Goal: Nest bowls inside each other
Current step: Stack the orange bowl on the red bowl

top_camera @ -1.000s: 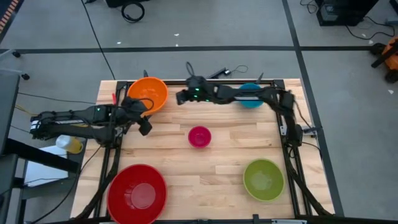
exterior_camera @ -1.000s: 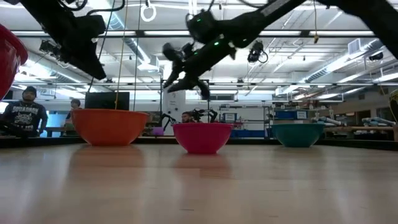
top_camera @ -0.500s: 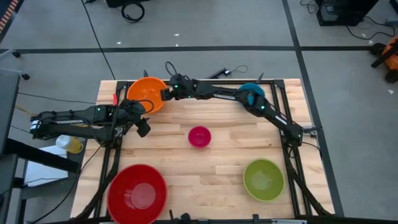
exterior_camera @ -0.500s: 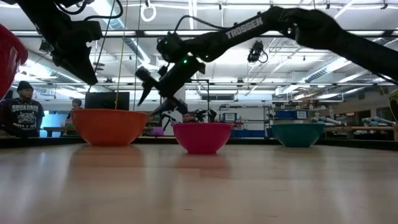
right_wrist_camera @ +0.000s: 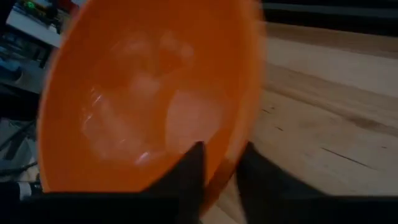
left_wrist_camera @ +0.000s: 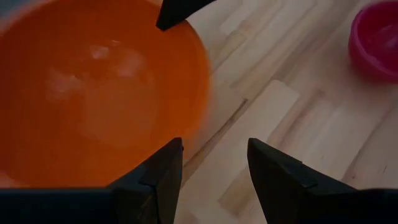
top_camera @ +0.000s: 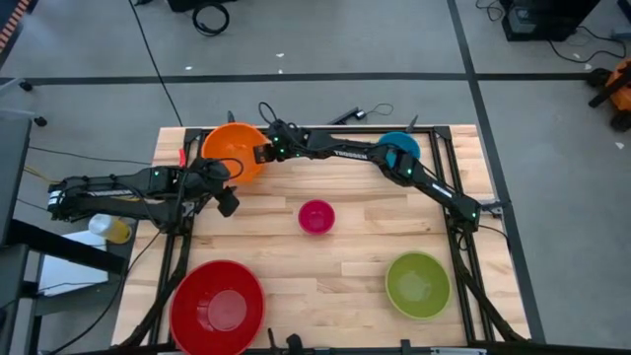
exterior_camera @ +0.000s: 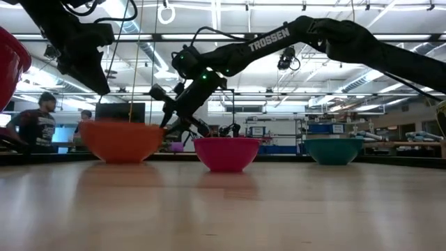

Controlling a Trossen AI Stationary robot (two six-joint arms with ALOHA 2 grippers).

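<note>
The orange bowl (top_camera: 232,148) stands at the far left of the table. My right gripper (top_camera: 262,153) reaches across from the right and is shut on its rim. The bowl looks blurred in the low view (exterior_camera: 120,141). My left gripper (top_camera: 229,202) hangs open above the table just near of the orange bowl, its fingers (left_wrist_camera: 163,177) touching nothing. The pink bowl (top_camera: 316,216) sits mid-table, the blue bowl (top_camera: 394,140) far right under my right arm, the green bowl (top_camera: 417,284) near right, and the red bowl (top_camera: 217,306) near left. My right gripper holds the orange bowl by its rim (right_wrist_camera: 229,163) on the side facing the table's right. One finger (right_wrist_camera: 186,177) is inside the bowl and one outside. The fingers slant down from the table's right. The bowl's base stays at the table top.
A bare stretch of wood lies between the pink bowl and the near bowls. Black frame rails run along the table's left and right edges. People and benches show in the room beyond the far edge.
My right gripper has swept from above the far middle toward the table's left edge and down to the orange bowl, and has taken hold of its rim. The orange bowl now shows blurred in the low view. My left arm has kept still.
</note>
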